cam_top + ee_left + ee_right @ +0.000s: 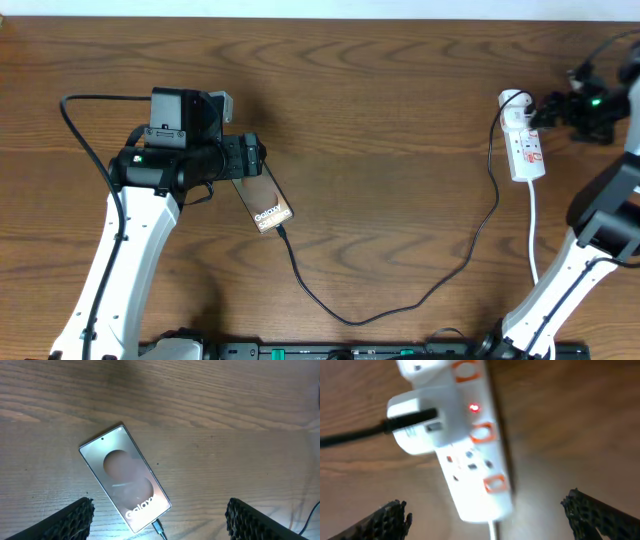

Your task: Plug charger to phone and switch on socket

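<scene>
The phone (268, 207) lies flat on the wooden table, its upper end under my left gripper (250, 158). In the left wrist view the phone (125, 477) shows "Galaxy" text, and the charger's black plug tip (159, 527) sits in its lower end. My left gripper (160, 515) is open wide above it and holds nothing. The black charger cable (350, 318) loops across the table to a white adapter (415, 427) in the socket strip (525, 140). The strip (470, 445) shows a lit red light (474, 408). My right gripper (487, 510) is open just above the strip.
The strip's white cord (533, 230) runs toward the front edge, beside the right arm's base. The black cable crosses the table's middle and front. The table's far edge is close behind the strip.
</scene>
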You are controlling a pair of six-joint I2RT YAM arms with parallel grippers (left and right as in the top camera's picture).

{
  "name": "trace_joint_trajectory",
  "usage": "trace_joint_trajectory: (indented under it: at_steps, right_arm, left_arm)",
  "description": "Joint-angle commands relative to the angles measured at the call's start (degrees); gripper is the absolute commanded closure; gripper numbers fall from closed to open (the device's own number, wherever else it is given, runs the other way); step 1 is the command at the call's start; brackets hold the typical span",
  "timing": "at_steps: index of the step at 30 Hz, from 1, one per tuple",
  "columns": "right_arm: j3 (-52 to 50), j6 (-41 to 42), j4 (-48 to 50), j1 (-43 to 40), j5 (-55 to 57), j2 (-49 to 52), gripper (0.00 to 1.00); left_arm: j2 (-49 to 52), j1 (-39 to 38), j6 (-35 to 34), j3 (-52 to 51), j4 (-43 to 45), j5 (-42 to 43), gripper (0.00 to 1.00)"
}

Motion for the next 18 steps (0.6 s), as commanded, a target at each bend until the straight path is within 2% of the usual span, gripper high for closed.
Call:
trace_joint_trajectory:
  at_steps: [1, 10, 18]
  right_arm:
    - [7.1, 2.8, -4.0, -1.2, 2.0, -0.3, 0.01]
    - [22.2, 3.6, -14.4, 0.0, -1.4, -4.6, 0.01]
    - [23.6, 3.8, -15.4, 1.2, -2.8, -10.8, 0.01]
  left_arm:
    - [-0.2, -0.2, 1.0, 0.3, -0.3, 0.5, 0.15]
    - [-0.2, -0.2, 1.0, 0.3, -0.3, 0.5, 0.15]
    - [-0.2, -0.2, 1.0, 0.3, -0.3, 0.5, 0.15]
